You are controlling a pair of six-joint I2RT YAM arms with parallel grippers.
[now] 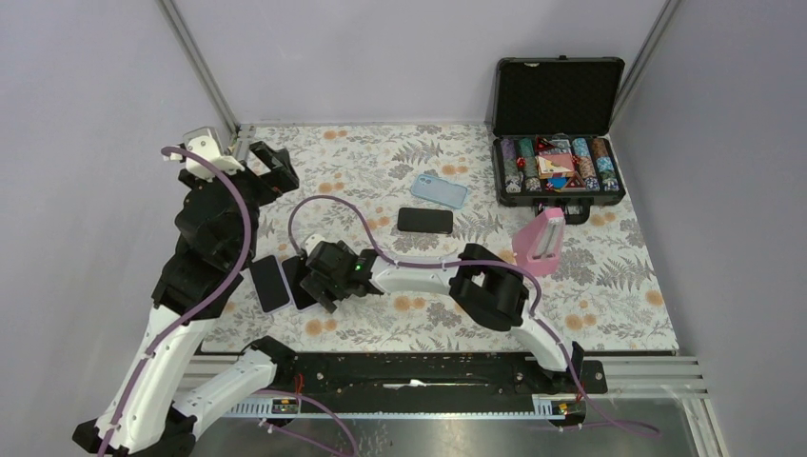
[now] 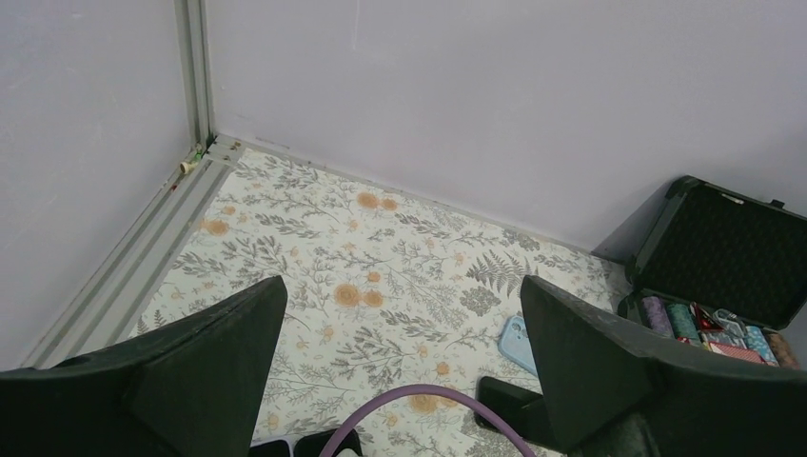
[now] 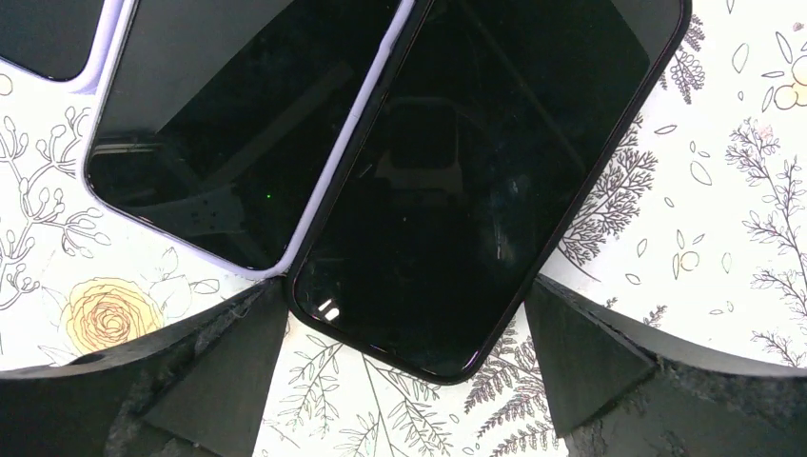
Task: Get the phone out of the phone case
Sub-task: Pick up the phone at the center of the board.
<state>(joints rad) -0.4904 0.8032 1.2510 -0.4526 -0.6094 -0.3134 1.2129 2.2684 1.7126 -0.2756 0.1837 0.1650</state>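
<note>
Table (image 1: pixel 609 314) covered with a floral cloth, both arms bolted at its near edge

Left arm (image 1: pixel 205 238) reaches up along the left edge; left gripper (image 2: pixel 402 290) is lifted off the cloth near the far left corner, jaws spread as wide as we see them, nothing between the fingers

Right arm (image 1: pixel 447 276) lies low across the near middle of the table, wrist pointing toward the left edge; right gripper (image 3: pixel 404 295) hangs just above two phones, jaws wide apart, holding nothing

Open black poker chip case (image 1: pixel 557 95) sits at the far right corner, lid upright, rows of chips inside

Pink upright object (image 1: pixel 541 245) stands just near of the chip case, toward the right edge; we cannot tell what it is

Phone in a lavender case (image 1: pixel 269 283) lies screen up near the left edge, the phone seated in its case

Bare black phone (image 3: pixel 485 181) lies beside it on the side away from the left edge, touching it along one long side, directly under the right gripper

Second black phone (image 1: pixel 424 220) lies flat mid-table

Light blue phone case (image 1: pixel 440 191) lies just beyond it, toward the far edge
</note>
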